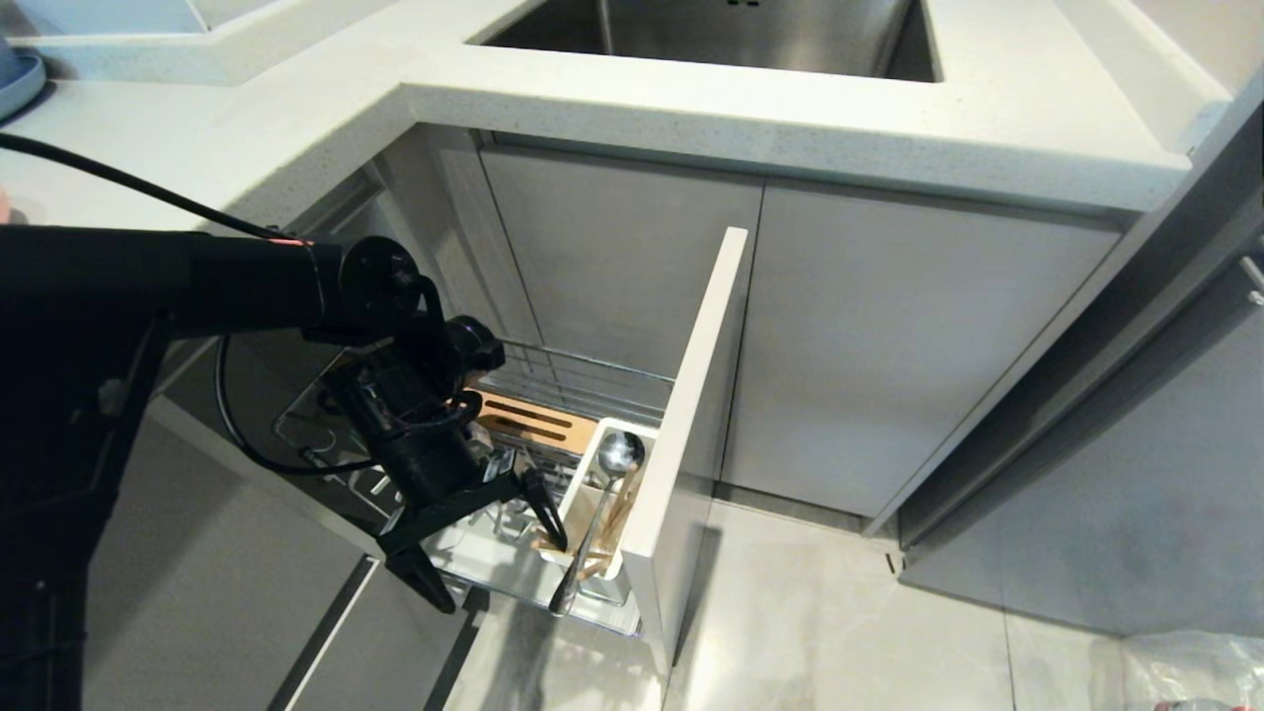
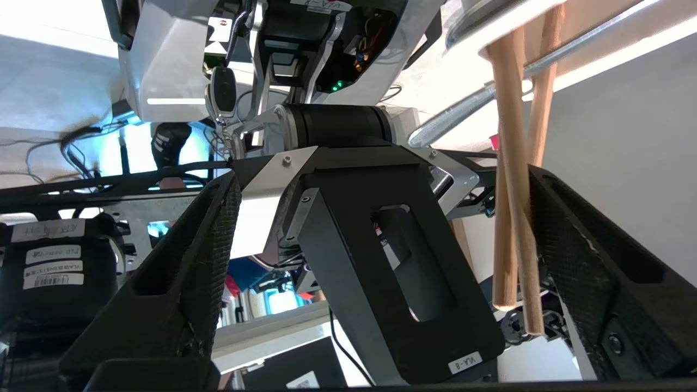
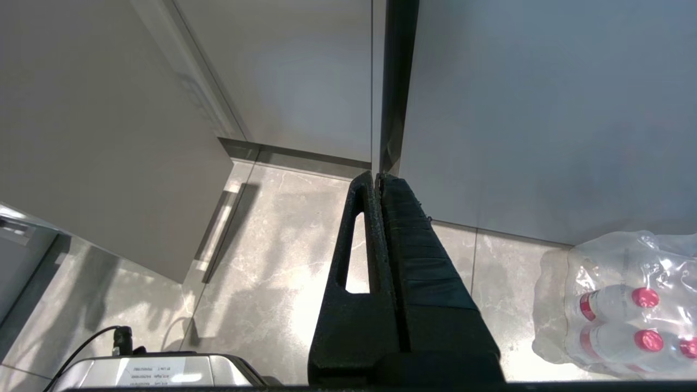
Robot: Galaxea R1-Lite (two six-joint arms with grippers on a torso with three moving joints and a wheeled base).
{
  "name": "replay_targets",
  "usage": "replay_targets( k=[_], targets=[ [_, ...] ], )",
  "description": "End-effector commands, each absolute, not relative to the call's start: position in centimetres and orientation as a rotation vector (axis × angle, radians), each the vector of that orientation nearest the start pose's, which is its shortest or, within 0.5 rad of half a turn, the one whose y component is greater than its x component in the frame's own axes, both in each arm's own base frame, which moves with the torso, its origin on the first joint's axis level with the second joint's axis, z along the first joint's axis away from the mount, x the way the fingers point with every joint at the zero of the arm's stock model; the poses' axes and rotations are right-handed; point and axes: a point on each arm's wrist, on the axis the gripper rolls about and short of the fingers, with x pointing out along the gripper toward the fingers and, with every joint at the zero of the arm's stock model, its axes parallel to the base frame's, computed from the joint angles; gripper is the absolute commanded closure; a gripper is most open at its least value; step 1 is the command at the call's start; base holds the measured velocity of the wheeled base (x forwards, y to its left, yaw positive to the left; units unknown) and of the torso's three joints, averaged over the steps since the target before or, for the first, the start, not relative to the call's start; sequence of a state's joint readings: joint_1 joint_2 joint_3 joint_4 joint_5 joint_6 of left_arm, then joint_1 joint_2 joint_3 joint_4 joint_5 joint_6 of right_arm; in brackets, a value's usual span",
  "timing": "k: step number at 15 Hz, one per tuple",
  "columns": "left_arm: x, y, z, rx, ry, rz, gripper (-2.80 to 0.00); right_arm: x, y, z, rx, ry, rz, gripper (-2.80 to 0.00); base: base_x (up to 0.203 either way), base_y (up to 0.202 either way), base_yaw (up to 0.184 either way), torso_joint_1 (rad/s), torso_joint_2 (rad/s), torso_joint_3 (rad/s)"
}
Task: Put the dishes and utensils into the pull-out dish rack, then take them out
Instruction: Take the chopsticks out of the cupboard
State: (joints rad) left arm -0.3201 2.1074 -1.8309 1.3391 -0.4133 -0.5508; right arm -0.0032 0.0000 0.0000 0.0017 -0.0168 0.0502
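Note:
The pull-out dish rack (image 1: 583, 370) stands drawn out from under the counter, with its pale cabinet front (image 1: 691, 434) on the right. Its white utensil cup (image 1: 595, 464) holds the metal spoon (image 1: 620, 452) and the wooden chopsticks (image 1: 617, 518). My left gripper (image 1: 504, 578) hangs open beside the cup, low over the rack's front. In the left wrist view the chopsticks (image 2: 514, 218) run close along the inside of one finger (image 2: 572, 245) of the wide-open left gripper (image 2: 384, 179), with the spoon handle (image 2: 463, 109) behind them. A blue dish is partly in view. My right gripper (image 3: 379, 177) is shut and parked over the floor.
An orange-wood slotted strip (image 1: 533, 420) lies across the rack behind the cup. The counter holds a steel sink (image 1: 711, 30) and a blue plate edge (image 1: 15, 79). A grey drawer front (image 1: 326, 632) sits under my left arm. A wrapped pack of bottles (image 3: 615, 305) stands on the floor tiles.

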Motion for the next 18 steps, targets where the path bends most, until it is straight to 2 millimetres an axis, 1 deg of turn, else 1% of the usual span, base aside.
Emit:
replay_targets(
  k=[1, 4, 8, 18],
  targets=[
    [31.5, -11.3, 18.4, -0.485, 1.763, -0.093, -2.80, -2.3, 0.0, 7.5, 0.051, 0.003, -0.020, 0.00, 0.000, 0.000, 0.000, 0.000, 0.00, 0.000],
    [31.3, -11.6, 18.5, -0.503, 1.777, -0.128, -2.80, -2.3, 0.0, 7.5, 0.051, 0.003, -0.020, 0.00, 0.000, 0.000, 0.000, 0.000, 0.00, 0.000],
    [31.0, -12.5, 18.1, -0.492, 1.808, -0.147, -2.80, -2.3, 0.0, 7.5, 0.051, 0.003, -0.020, 0.00, 0.000, 0.000, 0.000, 0.000, 0.00, 0.000],
    [31.2, -12.9, 17.1, -0.480, 1.841, -0.136, -2.80, -2.3, 0.0, 7.5, 0.051, 0.003, -0.020, 0.00, 0.000, 0.000, 0.000, 0.000, 0.00, 0.000]
  ],
)
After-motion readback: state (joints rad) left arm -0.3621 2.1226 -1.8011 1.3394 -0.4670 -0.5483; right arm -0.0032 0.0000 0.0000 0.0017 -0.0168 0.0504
